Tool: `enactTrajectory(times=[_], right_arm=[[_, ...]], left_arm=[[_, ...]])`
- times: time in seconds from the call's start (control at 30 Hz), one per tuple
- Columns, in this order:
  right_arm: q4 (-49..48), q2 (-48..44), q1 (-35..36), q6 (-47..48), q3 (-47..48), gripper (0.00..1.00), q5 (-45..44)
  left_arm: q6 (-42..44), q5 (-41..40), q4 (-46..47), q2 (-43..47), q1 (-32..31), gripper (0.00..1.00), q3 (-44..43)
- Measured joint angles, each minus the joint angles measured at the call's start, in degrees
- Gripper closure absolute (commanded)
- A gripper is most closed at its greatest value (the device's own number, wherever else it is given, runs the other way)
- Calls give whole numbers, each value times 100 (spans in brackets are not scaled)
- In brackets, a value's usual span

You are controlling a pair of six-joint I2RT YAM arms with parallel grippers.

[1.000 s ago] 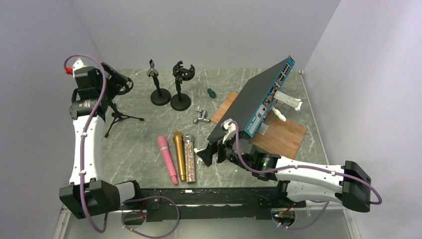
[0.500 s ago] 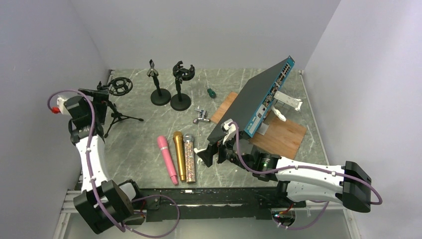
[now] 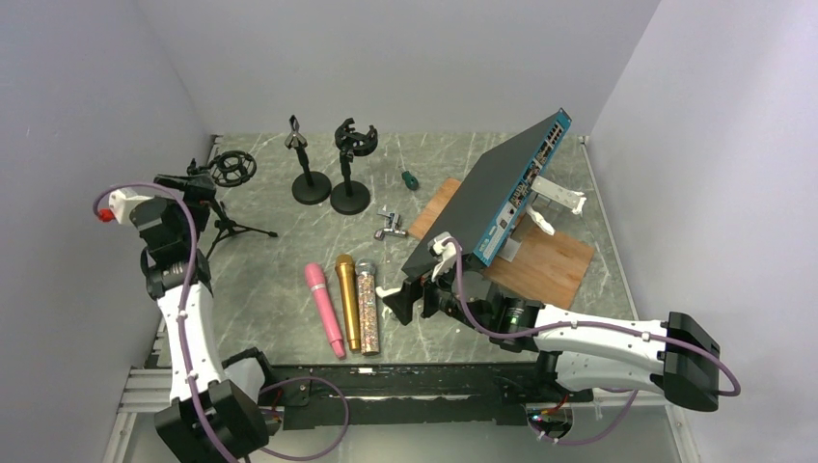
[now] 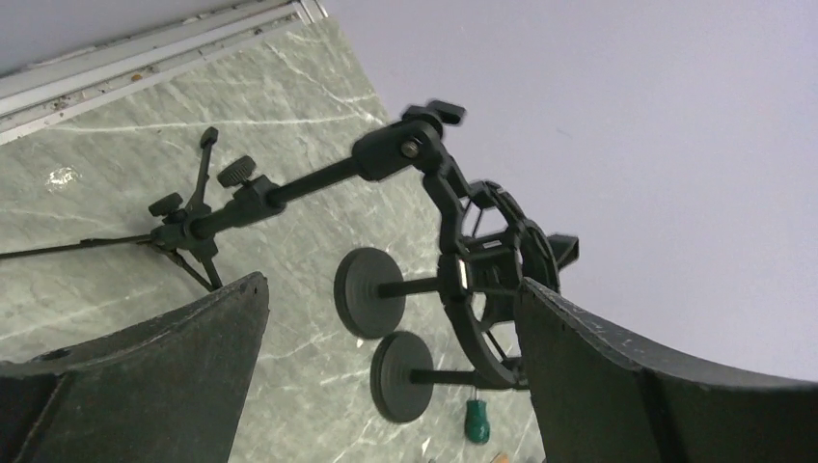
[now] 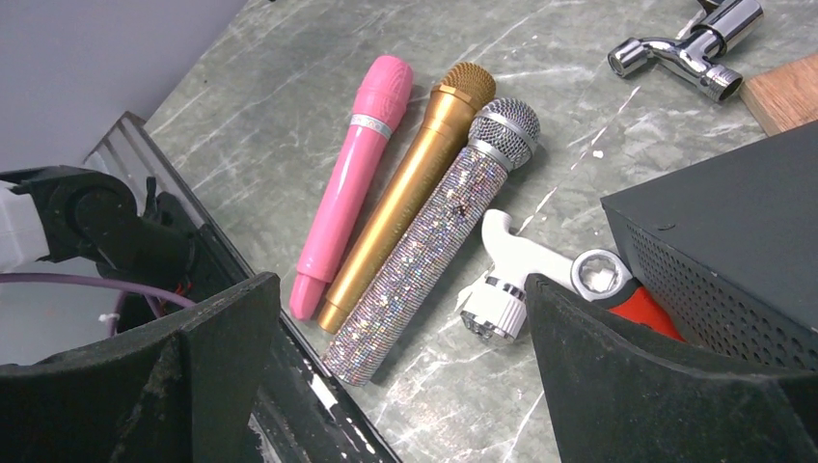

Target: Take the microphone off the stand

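In the top external view, the left gripper [image 3: 185, 185] is seen at the far left of the grey marbled table [image 3: 270, 275]. It is just beside the black tripod stand [image 3: 228, 224], whose circular shock-mount ring [image 3: 231, 167] is raised at the back. Further right stand a narrow-clipped black round-based stand [image 3: 311, 183] and a wide-clipped black round-based stand [image 3: 349, 193]. No microphone can be made out in any of the three. A smooth pink microphone [image 3: 325, 309], a metallic gold microphone [image 3: 347, 301] and a glittery silver microphone [image 3: 368, 307] are laid side by side near the front edge. The right gripper [image 3: 403, 301] is poised just to their right.

In the left wrist view, the fingers [image 4: 145, 376] are spread wide with nothing between them. The shock-mount ring is framed in the gap, apart from both. Its cradle looks empty, though it is seen nearly edge-on and this cannot be settled.

In the right wrist view, the fingers [image 5: 174, 376] are likewise released and nothing is held. The three microphones are seen below, lying on the table.

As things lie, the removal is judged done, or no mounted microphone is left. Should one sit unseen in the ring, an approach along its axis would be called for. A firm clamp on the body and a straight draw would follow, with the light tripod kept from tipping.
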State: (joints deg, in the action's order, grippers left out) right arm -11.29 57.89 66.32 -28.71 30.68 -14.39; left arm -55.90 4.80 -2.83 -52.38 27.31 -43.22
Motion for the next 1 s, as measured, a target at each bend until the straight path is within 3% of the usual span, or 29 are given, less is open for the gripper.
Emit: enactTrajectory(times=[0.17, 0.4, 0.47, 0.63, 0.73, 1.0], right_arm=[[2, 118, 0, 26, 0, 0, 2], [0, 127, 0, 24, 0, 0, 9], [0, 129, 0, 24, 0, 0, 9], [2, 131, 0, 20, 0, 0, 13], [-9, 111, 0, 22, -22, 0, 17], [-120, -94, 17, 59, -181, 0, 105]], left_arm=[[249, -420, -708, 197, -310, 3, -317], [-11, -1056, -1565, 566, -348, 28, 13], [-55, -957, -1519, 385, -352, 28, 315], [-120, -448, -964, -566, -367, 33, 1248], [-184, -216, -507, -1029, -378, 29, 1635], [-387, 339, 1342, -2162, -313, 29, 1757]])
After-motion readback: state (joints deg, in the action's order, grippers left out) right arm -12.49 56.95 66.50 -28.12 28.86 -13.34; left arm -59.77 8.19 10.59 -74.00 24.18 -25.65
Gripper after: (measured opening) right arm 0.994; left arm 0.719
